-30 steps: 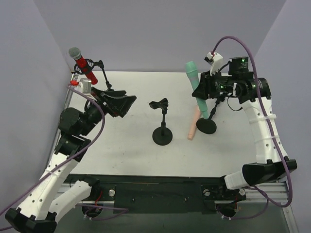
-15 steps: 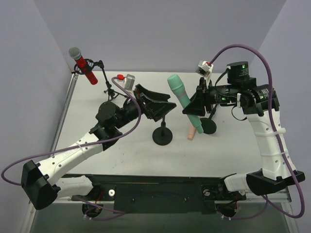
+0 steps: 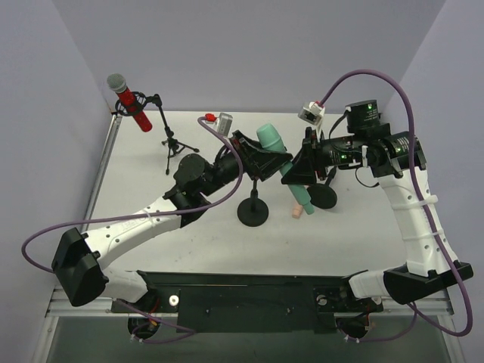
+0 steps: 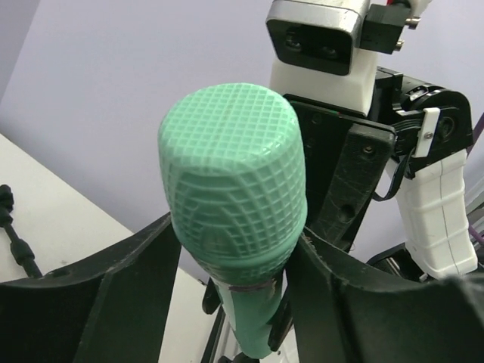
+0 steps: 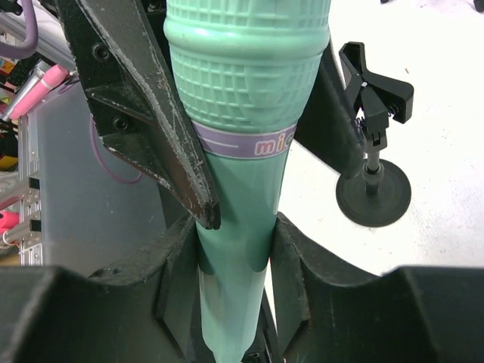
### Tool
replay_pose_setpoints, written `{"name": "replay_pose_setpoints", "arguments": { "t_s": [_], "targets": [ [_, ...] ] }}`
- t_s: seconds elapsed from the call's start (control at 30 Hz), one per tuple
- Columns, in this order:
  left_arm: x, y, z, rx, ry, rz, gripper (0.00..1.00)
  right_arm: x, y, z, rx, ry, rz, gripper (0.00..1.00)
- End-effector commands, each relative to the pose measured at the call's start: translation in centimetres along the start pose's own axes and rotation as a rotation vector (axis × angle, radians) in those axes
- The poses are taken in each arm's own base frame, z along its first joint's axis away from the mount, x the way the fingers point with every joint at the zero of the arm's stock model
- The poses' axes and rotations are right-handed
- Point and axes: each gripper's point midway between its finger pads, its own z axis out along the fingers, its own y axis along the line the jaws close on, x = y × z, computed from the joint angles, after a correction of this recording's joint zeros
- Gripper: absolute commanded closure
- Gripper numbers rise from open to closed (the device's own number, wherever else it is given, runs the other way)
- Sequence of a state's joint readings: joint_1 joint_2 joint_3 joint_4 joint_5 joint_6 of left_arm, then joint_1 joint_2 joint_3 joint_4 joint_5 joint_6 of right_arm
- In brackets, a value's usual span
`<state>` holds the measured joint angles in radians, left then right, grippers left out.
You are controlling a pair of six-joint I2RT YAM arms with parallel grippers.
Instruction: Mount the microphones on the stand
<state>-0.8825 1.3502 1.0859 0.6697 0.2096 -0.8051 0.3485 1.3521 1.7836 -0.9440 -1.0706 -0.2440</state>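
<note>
Three microphones to mount; judged the step in hand to be the mint-green microphone point(image 3: 271, 142), held near the centre stand point(image 3: 252, 210), its clip point(image 5: 376, 91) empty. Needed, for a clean job: lining the tapered handle up with the clip's mouth, pressing in the narrow part rather than the fat head, and freeing one claw only once the other had a sure hold, else risked a drop onto the table point(image 3: 363, 219).

Found the right gripper point(image 5: 234, 257) clenched on the lower handle, below the purple band. Found the left gripper point(image 4: 234, 242) with fingers point(image 4: 128, 287) on either side of the gridded head, seemingly touching; could not tell whether squeezing or merely flanking.

Placed the microphone, then, tilted in the air between both claws, head toward the left one, close by the centre stand's top. Noted the red microphone point(image 3: 133, 106) already on the tripod stand point(image 3: 170, 144) and the peach-pink microphone point(image 3: 296, 211) lying by the right stand's base point(image 3: 324, 197).
</note>
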Motion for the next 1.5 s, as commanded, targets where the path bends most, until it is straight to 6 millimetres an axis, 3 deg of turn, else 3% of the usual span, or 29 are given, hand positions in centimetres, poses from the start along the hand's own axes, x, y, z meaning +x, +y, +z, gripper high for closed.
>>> {"name": "replay_pose_setpoints", "arguments": {
  "t_s": [0.0,0.03,0.07,0.1,0.13,0.17,0.2,0.23,0.27,0.3,0.33,0.37,0.4,0.43,0.47,0.57,0.67,0.7,0.83,0.93,0.97,1.1,1.47],
  "targets": [
    [-3.0,-3.6,0.9,0.113,-0.078,-0.013,0.4,-0.4,1.3,-0.1,-0.059,-0.027,-0.058,1.0],
    [-3.1,-4.0,0.8,0.126,-0.082,-0.016,0.43,-0.3,1.3,-0.1,-0.062,-0.024,-0.054,1.0],
    [-2.9,-4.0,0.7,0.135,-0.076,-0.017,0.62,-0.3,1.2,0.0,-0.062,-0.022,-0.055,0.99],
    [-3.2,-4.4,0.6,0.147,-0.087,-0.018,0.7,-0.1,1.1,0.1,-0.062,-0.018,-0.05,0.99],
    [-3.0,-4.5,0.4,0.163,-0.082,-0.015,0.84,-0.1,1.0,0.1,-0.058,-0.016,-0.05,0.95],
    [-3.3,-5.2,0.1,0.196,-0.089,-0.002,0.96,0.1,0.9,0.2,-0.055,-0.012,-0.045,0.9],
    [-3.5,-5.1,0.0,0.196,-0.088,0.0,1.0,0.2,0.5,0.2,-0.037,-0.005,-0.043,0.71],
    [-3.8,-5.5,-0.4,0.208,-0.087,0.017,1.0,0.4,0.4,0.2,-0.03,0.0,-0.044,0.61],
    [-3.8,-5.2,-0.6,0.196,-0.076,0.03,1.0,0.7,0.2,0.0,-0.011,0.011,-0.044,0.4],
    [-4.4,-5.7,-1.3,0.204,-0.079,0.063,1.0,0.9,0.1,-0.1,-0.002,0.019,-0.07,0.33],
    [-4.7,-4.9,-1.7,0.175,-0.067,0.076,1.0,1.5,0.0,-0.3,0.015,0.045,-0.065,0.22],
    [-5.3,-5.7,-2.6,0.193,-0.066,0.112,1.0,1.7,-0.3,-0.5,0.027,0.059,-0.11,0.17],
    [-6.0,-4.9,-3.3,0.165,-0.062,0.136,1.0,2.4,-0.6,-0.9,0.058,0.093,-0.12,0.12],
    [-6.6,-5.9,-4.4,0.187,-0.057,0.171,1.0,2.8,-1.3,-1.1,0.085,0.122,-0.174,0.1],
    [-7.1,-4.6,-5.1,0.139,-0.041,0.189,1.0,3.5,-1.2,-1.4,0.085,0.155,-0.177,0.07],
    [-8.2,-5.5,-8.3,0.131,0.008,0.311,1.0,5.1,-2.4,-1.5,0.065,0.247,-0.313,0.05],
    [-7.3,-4.0,-11.6,0.022,0.124,0.47,1.0,7.8,-2.1,-1.4,-0.09,0.338,-0.457,0.02],
    [-7.0,-3.5,-12.3,-0.009,0.146,0.5,1.0,8.4,-2.8,-1.0,-0.127,0.372,-0.518,0.01],
    [-3.8,0.6,-17.2,-0.181,0.295,0.621,1.0,8.1,-5.0,0.5,-0.134,0.446,-0.55,0.0],
    [-2.3,2.7,-19.8,-0.252,0.301,0.664,1.0,6.3,-6.8,1.9,-0.056,0.469,-0.528,0.0],
    [-2.2,2.9,-20.0,-0.256,0.29,0.67,1.0,4.5,-7.5,2.5,0.003,0.444,-0.565,0.0],
    [-1.4,4.1,-21.2,-0.289,0.271,0.675,1.0,2.6,-10.0,4.1,0.159,0.426,-0.471,0.02],
    [-2.2,4.3,-21.2,-0.312,0.24,0.7,1.0,1.2,-8.5,8.7,0.096,0.393,-0.434,0.02]
  ]
}}
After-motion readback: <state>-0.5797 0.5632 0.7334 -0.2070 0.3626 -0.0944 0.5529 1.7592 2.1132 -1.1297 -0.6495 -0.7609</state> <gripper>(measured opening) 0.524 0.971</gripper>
